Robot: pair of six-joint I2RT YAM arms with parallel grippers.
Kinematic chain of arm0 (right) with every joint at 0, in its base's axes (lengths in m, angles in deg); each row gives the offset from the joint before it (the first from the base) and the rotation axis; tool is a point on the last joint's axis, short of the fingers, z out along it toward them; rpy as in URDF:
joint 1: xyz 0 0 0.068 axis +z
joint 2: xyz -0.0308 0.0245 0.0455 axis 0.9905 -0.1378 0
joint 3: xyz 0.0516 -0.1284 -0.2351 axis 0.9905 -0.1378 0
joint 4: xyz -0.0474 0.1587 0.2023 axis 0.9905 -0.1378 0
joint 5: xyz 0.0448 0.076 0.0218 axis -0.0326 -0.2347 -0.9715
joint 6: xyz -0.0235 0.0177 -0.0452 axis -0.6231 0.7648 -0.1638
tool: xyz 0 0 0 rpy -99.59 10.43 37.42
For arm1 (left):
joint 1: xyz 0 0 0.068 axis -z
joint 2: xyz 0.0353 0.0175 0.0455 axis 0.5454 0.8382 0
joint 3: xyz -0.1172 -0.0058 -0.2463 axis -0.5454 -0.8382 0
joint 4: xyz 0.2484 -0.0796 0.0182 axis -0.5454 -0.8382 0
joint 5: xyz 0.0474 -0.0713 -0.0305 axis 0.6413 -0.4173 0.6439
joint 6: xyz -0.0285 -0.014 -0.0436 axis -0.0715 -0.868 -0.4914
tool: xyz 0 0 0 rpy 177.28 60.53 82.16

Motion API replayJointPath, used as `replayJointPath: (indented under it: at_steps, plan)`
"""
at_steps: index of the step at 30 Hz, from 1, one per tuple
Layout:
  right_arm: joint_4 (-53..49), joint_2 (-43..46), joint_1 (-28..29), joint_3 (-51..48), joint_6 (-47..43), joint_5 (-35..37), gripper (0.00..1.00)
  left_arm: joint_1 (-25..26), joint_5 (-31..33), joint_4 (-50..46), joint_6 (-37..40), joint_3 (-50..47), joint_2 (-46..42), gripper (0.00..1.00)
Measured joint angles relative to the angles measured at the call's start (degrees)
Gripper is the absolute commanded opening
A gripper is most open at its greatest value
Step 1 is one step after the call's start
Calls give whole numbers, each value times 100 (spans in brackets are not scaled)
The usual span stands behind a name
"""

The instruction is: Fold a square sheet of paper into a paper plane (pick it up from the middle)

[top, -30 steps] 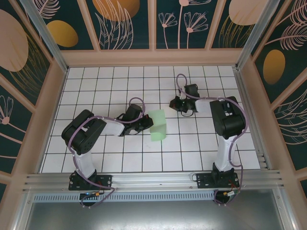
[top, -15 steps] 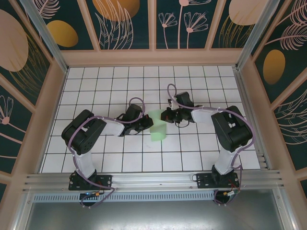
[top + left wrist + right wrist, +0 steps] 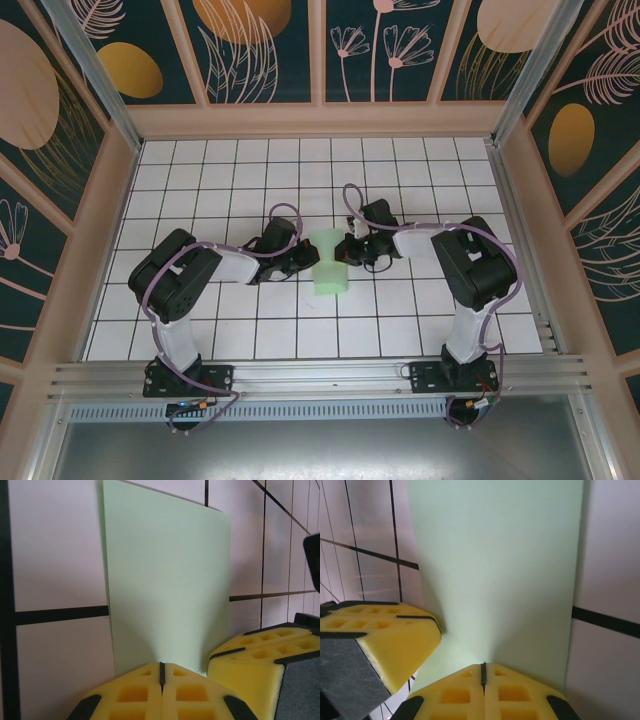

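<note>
1. Two grippers meet at the square sheet of paper [image 3: 328,270], which rests near the middle of the gridded table [image 3: 200,170], with part of it raised off the tiles.
2. At the sheet's left side, the left gripper [image 3: 304,262] is clenched. Its yellow fingers [image 3: 130,697] press together and the paper runs wide beneath their tips, so I judge it pressed there, not nipped.
3. At the sheet's right side, the right gripper [image 3: 346,252] is likewise clenched, and the paper runs wide beneath its fingertips, not pinched.
4. Thin and light, the sheet will likely buckle, crease easily and slip from a shallow pinch. It is best held near its middle line with both pinches level.
5. From above, both arms can be seen flanking the sheet's tented outline. The wrist views add the finger seams and the opposite pad just beside the sheet, details too small to read from above.
</note>
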Motion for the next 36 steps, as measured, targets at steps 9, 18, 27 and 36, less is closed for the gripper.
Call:
replayJointPath:
  at_steps: [9,18,27,36]
  plan:
    - [52,595,-293,-809,-304,-149,0,11,17,4,2,0,2,0]
    - [-188,776,-240,-627,-186,-92,0,17,42,-48,26,17,-13,0]
    - [-9,413,76,-306,-87,-232,0,17,42,-50,26,17,-13,0]
    - [-199,404,57,-568,-529,-319,0,17,42,-48,24,17,-11,0]
